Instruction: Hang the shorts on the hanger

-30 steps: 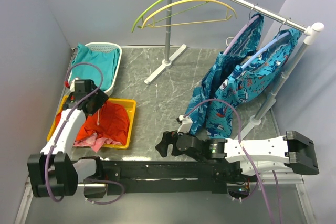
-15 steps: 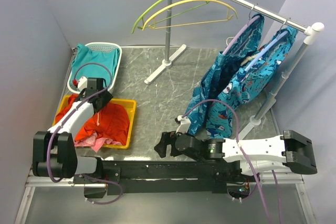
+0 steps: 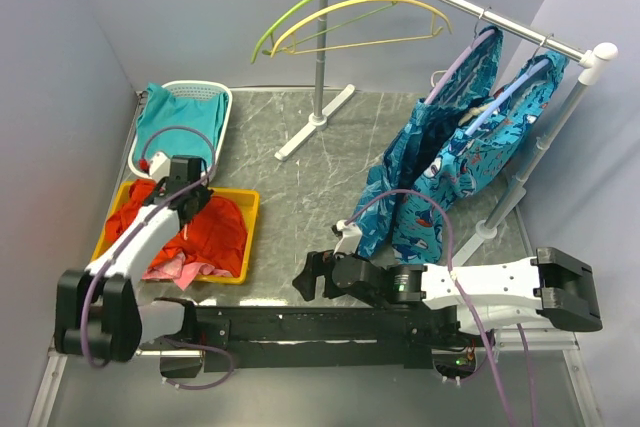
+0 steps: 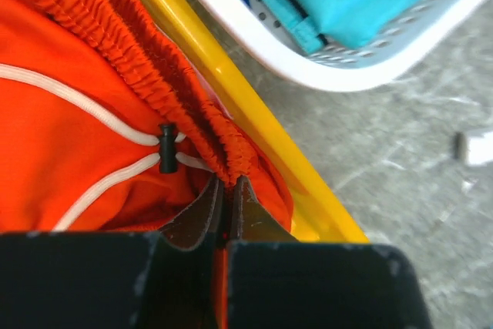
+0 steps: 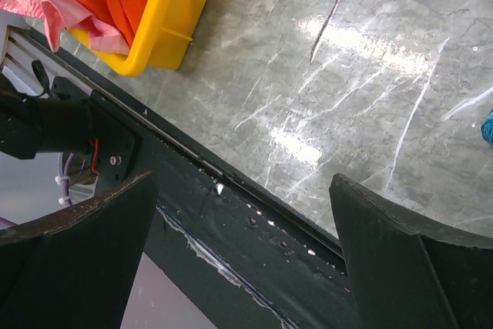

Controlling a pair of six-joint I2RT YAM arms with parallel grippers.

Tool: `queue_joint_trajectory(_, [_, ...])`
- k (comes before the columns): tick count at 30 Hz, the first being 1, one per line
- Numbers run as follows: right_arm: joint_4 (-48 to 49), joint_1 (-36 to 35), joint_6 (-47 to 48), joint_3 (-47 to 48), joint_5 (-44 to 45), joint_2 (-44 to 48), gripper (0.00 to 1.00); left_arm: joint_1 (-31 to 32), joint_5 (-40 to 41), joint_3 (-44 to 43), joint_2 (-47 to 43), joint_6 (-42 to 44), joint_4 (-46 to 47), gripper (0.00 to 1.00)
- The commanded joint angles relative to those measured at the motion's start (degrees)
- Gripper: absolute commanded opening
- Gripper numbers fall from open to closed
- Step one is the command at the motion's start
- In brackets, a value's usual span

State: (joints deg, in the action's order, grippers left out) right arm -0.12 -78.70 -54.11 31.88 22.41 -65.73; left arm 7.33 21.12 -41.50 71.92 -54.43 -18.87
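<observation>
The red-orange shorts (image 3: 215, 237) lie bunched in a yellow bin (image 3: 250, 237) at the left. My left gripper (image 3: 192, 199) is down at the bin's far edge. In the left wrist view it (image 4: 228, 182) is shut on the shorts' (image 4: 69, 136) gathered waistband, right beside the pale drawstring and its black toggle (image 4: 167, 148). The yellow hanger (image 3: 350, 9) hangs from the rack rail at the back, far from both grippers. My right gripper (image 3: 308, 282) hovers low near the table's front edge, open and holding nothing (image 5: 243, 182).
A pink cloth (image 3: 180, 269) shares the bin. A white basket (image 3: 222, 137) of teal fabric stands just behind it. A lime-green hanger (image 3: 290, 17) hangs next to the yellow one. Teal patterned garments (image 3: 450, 167) hang at the right end of the rail (image 3: 470, 7).
My left gripper has come down on the shorts' waistband and closed on it. The right arm has barely shifted.
</observation>
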Motion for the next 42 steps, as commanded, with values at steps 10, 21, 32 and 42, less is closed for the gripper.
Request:
queue_joint_trajectory(10, [-2.77, -0.41, 6.02, 9.75, 4.48, 4.48, 0.97, 0.14, -2.13, -26.23, -23.22, 13.74, -18.12, 0.01])
queue_joint_trajectory(21, [-7.08, -0.93, 14.71, 31.01, 6.85, 2.81, 0.97, 0.14, -16.72, -49.89, -20.68, 11.29, -19.54, 0.01])
queue_joint_trajectory(32, [-12.88, -1.64, 25.80, 63.02, 14.31, -19.41, 0.98, 5.83, -19.55, -58.17, -14.53, 6.19, -16.90, 0.01])
queue_joint_trajectory(42, [-25.62, 0.38, 30.47, 87.39, 30.37, -39.55, 1.00, 20.52, -10.50, -59.84, -12.33, 6.09, -15.84, 0.01])
